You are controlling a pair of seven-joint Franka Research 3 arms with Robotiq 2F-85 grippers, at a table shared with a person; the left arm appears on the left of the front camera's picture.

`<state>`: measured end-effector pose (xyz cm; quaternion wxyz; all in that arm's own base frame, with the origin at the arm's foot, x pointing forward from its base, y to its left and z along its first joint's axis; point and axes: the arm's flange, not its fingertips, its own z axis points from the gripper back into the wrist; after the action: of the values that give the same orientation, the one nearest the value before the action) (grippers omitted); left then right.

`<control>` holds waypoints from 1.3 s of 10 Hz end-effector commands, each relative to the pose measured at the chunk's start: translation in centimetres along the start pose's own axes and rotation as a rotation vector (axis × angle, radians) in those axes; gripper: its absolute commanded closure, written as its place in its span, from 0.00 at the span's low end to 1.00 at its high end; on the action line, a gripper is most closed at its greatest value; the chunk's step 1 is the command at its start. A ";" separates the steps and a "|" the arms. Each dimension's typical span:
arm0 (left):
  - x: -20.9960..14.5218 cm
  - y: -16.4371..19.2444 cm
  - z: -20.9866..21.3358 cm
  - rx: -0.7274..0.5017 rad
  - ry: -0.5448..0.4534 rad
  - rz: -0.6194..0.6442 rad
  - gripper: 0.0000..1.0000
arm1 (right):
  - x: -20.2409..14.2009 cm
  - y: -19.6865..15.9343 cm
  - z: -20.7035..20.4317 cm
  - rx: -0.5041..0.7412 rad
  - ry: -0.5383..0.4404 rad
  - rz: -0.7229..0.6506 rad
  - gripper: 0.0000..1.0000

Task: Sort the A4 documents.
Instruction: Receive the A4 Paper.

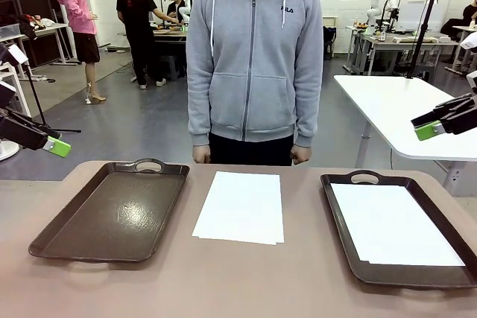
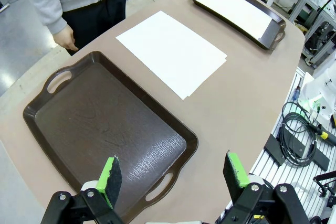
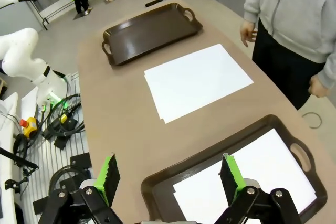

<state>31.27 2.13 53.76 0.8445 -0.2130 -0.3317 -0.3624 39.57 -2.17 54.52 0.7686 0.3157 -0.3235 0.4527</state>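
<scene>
Left jaws spread wide, gripping nothing, raised off the tabletop's (image 1: 223, 281) left side and looking down on the bare left tray (image 2: 105, 124). Right jaws equally wide and empty, raised above the right tray (image 3: 163, 179), with a white sheet (image 3: 252, 177) lying inside it. Between the trays, a small pile of A4 documents (image 1: 240, 207) flat on the tabletop, edges slightly offset, well apart from both jaws. Beyond, a person (image 1: 253, 57) standing at the far edge. Probably feather-light, limp and slick; likely best pinched at an offset corner, taking the top sheet alone.
</scene>
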 end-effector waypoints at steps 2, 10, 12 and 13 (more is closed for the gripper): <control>-0.1 0.2 -0.1 -0.016 -0.015 -0.019 0.00 | -0.1 0.2 -0.2 0.004 -0.003 0.003 0.00; -0.1 0.2 -0.1 -0.016 -0.015 -0.019 0.00 | -0.1 0.2 -0.2 0.004 -0.003 0.003 0.00; -0.1 0.2 -0.1 -0.016 -0.015 -0.019 0.00 | -0.1 0.2 -0.2 0.004 -0.003 0.003 0.00; -0.1 0.2 -0.1 -0.016 -0.015 -0.019 0.00 | -0.1 0.2 -0.2 0.004 -0.003 0.003 0.00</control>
<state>31.27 2.13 53.76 0.8445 -0.2131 -0.3317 -0.3624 39.57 -2.15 54.52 0.7685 0.3158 -0.3234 0.4529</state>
